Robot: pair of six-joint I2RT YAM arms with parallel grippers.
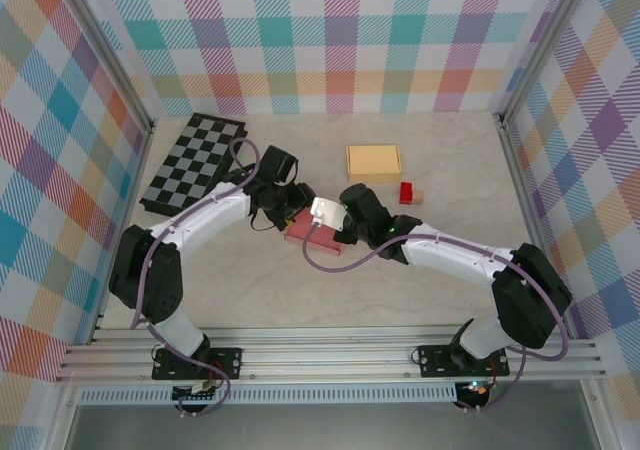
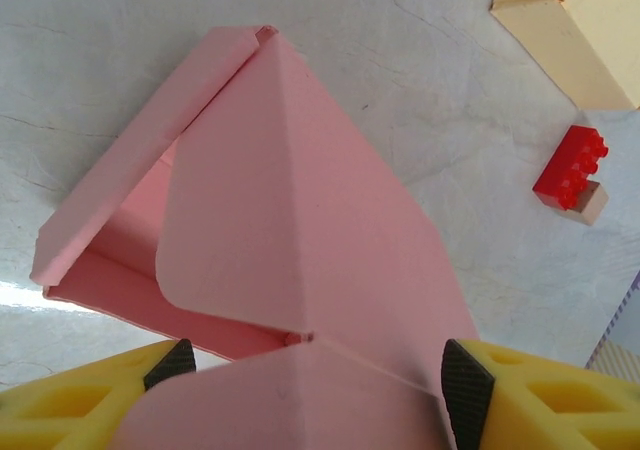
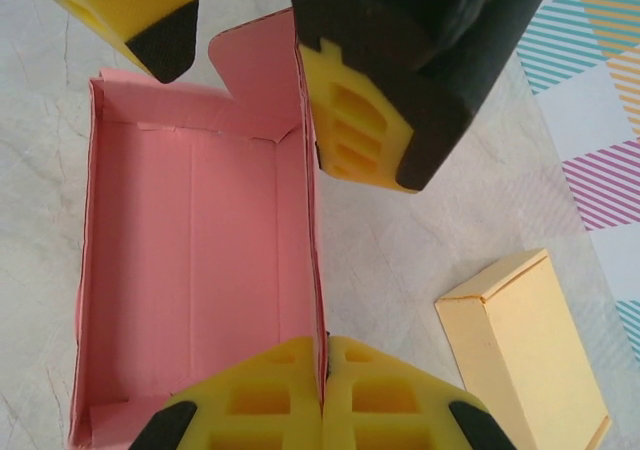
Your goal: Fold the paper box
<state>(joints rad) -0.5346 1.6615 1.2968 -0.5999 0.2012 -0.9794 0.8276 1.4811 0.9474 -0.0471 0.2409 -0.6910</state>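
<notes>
The pink paper box lies open in the middle of the table. In the right wrist view its inside faces up, and my right gripper is shut on the box's right wall. My left gripper is at the box's far end with its jaws open. In the left wrist view a pink flap rises between the black pads, which stand wide apart. From the right wrist view the left gripper's fingers straddle the far wall and its flap.
A yellow box sits behind the pink one, with a red brick and a small tan block to its right. A black-and-white checkerboard lies at the far left. Frame rails line both sides.
</notes>
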